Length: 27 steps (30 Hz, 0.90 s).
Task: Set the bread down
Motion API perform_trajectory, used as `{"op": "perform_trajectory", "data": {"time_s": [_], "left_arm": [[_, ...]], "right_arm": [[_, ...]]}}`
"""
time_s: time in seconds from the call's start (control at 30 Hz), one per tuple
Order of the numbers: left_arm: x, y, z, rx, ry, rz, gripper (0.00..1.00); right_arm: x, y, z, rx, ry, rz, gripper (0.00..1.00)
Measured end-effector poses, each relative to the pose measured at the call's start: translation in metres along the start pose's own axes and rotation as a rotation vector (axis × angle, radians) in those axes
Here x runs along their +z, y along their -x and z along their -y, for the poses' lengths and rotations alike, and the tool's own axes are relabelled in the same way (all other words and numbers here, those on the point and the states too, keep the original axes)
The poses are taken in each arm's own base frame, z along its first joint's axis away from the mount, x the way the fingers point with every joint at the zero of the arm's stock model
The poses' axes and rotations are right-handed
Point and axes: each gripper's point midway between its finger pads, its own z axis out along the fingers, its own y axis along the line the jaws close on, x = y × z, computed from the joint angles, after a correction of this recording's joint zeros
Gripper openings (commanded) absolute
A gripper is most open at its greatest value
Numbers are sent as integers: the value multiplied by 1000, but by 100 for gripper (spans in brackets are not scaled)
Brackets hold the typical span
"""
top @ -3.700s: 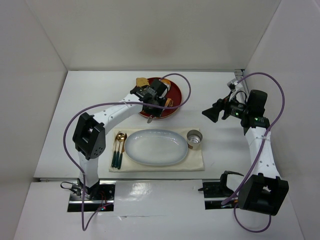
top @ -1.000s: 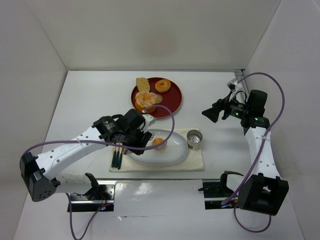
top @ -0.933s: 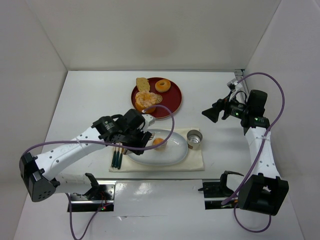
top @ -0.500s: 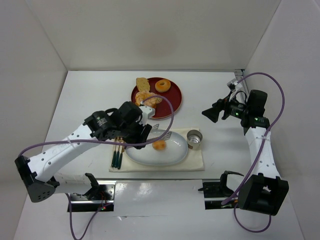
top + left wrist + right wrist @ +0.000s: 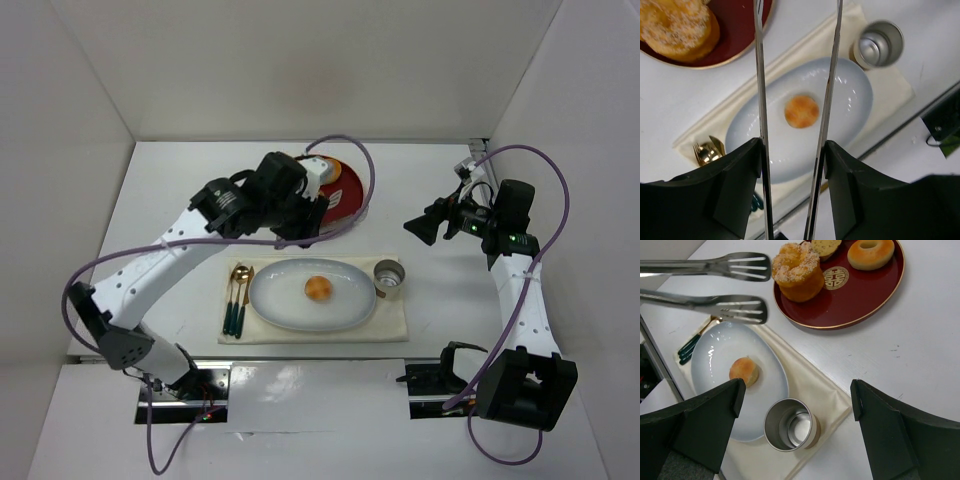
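Bread [image 5: 319, 290] lies on the white oval plate [image 5: 270, 300], about mid-plate, nothing touching it. The plate sits on a cream placemat [image 5: 395, 322] in the lower centre of the top view. A metal cup [image 5: 388, 279] is just beside the plate's right end, and a spoon [image 5: 240, 284] with other cutlery is at its left end. The left arm goes up from its base at lower left, elbow out toward the left edge, forearm slanting up and right. The left gripper [image 5: 300, 212] is over the near-left rim of the red tray [image 5: 347, 197], above the plate in frame. Its jaws are clamped on a pair of metal tongs [image 5: 759, 75]. The tong arms run up through the left wrist view from between the fingers [image 5: 740, 170]. They stand apart and grip nothing. In that view the bread [image 5: 802, 111] shows between the two arms, well below them. In the right wrist view the slotted tong tips [image 5: 747, 266] sit at upper left, just beside a sugared pastry [image 5: 797, 270] on the tray [image 5: 860, 297], with a donut [image 5: 870, 253] further right. Can't tell tip height. The right arm stands up from its base at lower right, folded, wrist at mid-right. The right gripper [image 5: 425, 228] points left over the table [image 5: 180, 190], jaws spread wide and holding nothing.
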Motion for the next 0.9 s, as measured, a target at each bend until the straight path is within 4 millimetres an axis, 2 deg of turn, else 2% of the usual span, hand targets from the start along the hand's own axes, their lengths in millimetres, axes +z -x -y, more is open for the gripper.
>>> {"op": "perform_trajectory", "data": {"time_s": [0.17, 0.3, 0.47, 0.53, 0.67, 0.8, 0.9], "left_arm": [[36, 34, -32, -32, 62, 7, 64], [56, 59, -57, -61, 89, 51, 64], [63, 73, -99, -134, 129, 115, 64], [63, 72, -127, -177, 167, 148, 64], [60, 41, -191, -286, 273, 177, 64], [47, -17, -257, -415, 431, 176, 64], [43, -57, -290, -475, 524, 169, 64]], "right_arm": [[0, 0, -1, 0, 3, 0, 100], [0, 0, -1, 0, 5, 1, 100], [0, 0, -1, 0, 5, 1, 100], [0, 0, -1, 0, 4, 0, 100], [0, 0, 0, 0, -2, 0, 100], [0, 0, 2, 0, -13, -1, 100], [0, 0, 3, 1, -17, -2, 100]]}}
